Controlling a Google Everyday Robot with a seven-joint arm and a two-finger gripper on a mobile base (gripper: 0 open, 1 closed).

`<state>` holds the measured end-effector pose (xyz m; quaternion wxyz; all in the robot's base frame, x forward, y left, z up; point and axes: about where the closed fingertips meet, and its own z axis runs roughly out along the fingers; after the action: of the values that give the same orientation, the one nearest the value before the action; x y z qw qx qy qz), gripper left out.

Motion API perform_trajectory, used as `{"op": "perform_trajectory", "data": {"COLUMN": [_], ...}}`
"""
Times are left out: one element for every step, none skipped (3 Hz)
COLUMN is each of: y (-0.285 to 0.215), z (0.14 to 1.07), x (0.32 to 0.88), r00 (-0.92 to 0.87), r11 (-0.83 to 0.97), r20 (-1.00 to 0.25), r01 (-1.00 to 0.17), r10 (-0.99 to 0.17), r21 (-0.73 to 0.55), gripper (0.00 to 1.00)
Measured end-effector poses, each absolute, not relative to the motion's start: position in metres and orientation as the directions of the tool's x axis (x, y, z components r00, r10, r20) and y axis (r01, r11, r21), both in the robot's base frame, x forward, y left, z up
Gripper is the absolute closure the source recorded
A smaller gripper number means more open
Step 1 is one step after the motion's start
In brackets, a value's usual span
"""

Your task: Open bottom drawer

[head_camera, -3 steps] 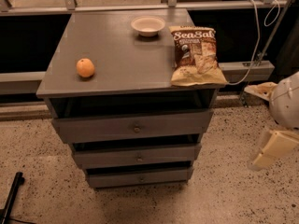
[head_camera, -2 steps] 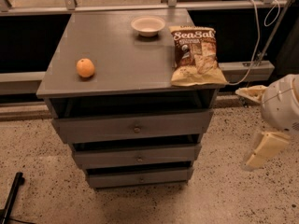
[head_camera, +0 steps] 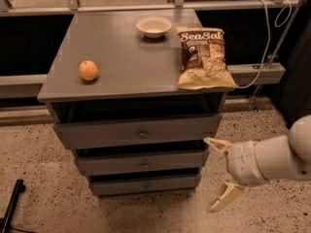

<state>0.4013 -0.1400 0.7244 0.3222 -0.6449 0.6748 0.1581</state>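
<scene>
Your gripper (head_camera: 221, 171) has swung left toward the cabinet (head_camera: 131, 62), its fingers (head_camera: 217, 144) spread wide and empty. The shut bottom drawer (head_camera: 146, 184) sits to its left, slightly lower. It is probably rigid and slides stiffly, so pinch its small centre knob (head_camera: 147, 187).

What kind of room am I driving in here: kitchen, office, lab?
Probably an office break area or test space: speckled hard floor, a metal rail behind, a chip bag on a grey drawer cabinet. The gripper hangs open beside the bottom drawer.
</scene>
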Motion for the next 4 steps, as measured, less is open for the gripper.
{"op": "perform_trajectory", "data": {"y": [-0.135,-0.147,-0.126,-0.107], "z": [0.69,0.705,0.671,0.634], "x": [0.431,0.458,0.457,0.465], "r00": [0.103,0.133,0.199,0.325], "r11": [0.105,0.117,0.059,0.003], "r20": [-0.686,-0.685,-0.676,-0.662], "r01": [-0.961,-0.945,-0.939,-0.896], "r10": [-0.721,-0.716,-0.71,-0.676], "r21": [-0.255,-0.305,-0.338,-0.444], "gripper": [0.0,0.0,0.0,0.0]}}
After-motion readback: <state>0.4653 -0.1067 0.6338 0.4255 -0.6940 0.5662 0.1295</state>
